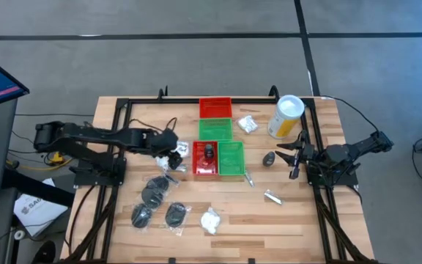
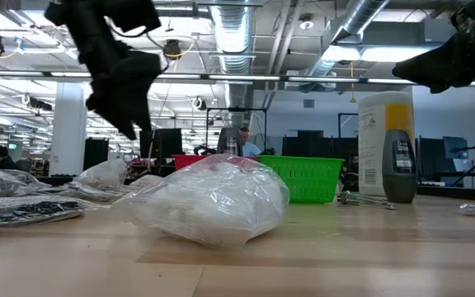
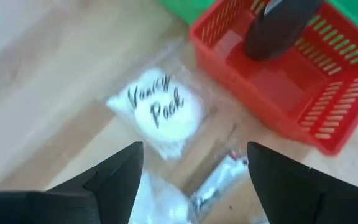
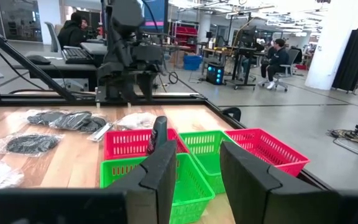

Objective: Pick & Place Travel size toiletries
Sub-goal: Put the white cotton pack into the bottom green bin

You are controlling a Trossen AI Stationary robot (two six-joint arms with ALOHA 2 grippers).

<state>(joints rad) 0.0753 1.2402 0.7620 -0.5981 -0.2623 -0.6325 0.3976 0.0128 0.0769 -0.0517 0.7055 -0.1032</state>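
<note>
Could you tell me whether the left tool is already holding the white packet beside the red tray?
No, the left tool hangs open above the white packet, which lies on the table beside the red tray.

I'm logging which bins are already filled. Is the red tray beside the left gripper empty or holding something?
Holding something: a dark item stands inside the red tray, nothing else visible in it. The open left gripper hovers outside, above a white packet.
</note>
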